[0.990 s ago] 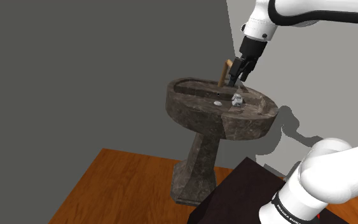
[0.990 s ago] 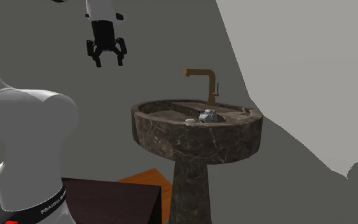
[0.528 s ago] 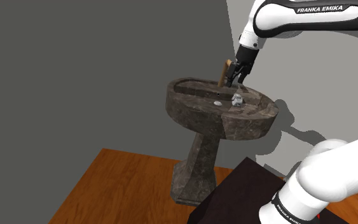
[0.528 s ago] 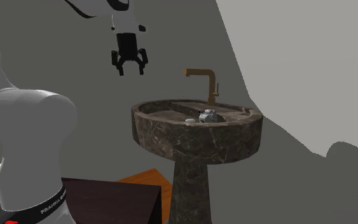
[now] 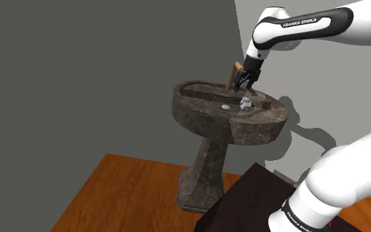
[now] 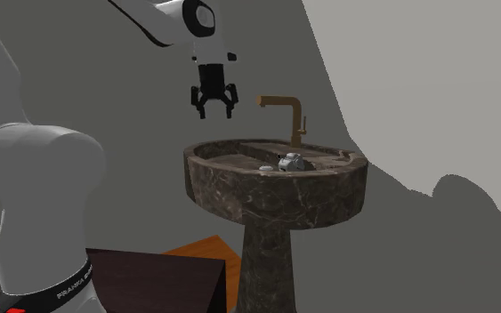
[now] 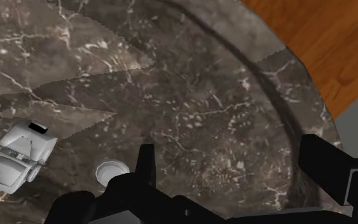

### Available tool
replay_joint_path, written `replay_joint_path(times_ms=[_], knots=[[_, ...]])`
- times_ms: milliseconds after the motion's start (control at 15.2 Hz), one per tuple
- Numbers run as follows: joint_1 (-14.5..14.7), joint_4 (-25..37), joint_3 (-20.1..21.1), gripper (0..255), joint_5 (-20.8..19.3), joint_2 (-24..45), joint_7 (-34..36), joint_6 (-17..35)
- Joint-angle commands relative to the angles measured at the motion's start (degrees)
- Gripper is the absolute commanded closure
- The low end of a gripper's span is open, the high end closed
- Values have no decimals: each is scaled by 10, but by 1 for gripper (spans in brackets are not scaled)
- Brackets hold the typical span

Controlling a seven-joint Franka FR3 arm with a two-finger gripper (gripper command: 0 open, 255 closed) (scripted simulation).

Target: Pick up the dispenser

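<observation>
The all-black two-finger gripper (image 6: 214,113) hangs wide open and empty above a dark marbled pedestal sink (image 6: 239,187). A small pale grey dispenser (image 6: 291,162) lies in the basin near the bronze tap (image 6: 290,108), untouched. Descent, grasp and lift are all left to do.

The fingers (image 7: 327,168) have swung across and down, now hanging over the sink (image 6: 275,182).
</observation>
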Motion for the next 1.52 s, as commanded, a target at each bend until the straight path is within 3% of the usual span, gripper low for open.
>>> replay_joint_path(times_ms=[0, 396, 858, 1320, 1452], knots=[[-8, 15, -17, 0, 2, 31, -11, 18], [-30, 70, -62, 0, 25, 131, -44, 60], [-63, 159, -104, 0, 80, 257, -90, 90], [-115, 268, -122, 0, 146, 385, -132, 94], [-115, 259, -121, 0, 149, 390, -134, 107]])
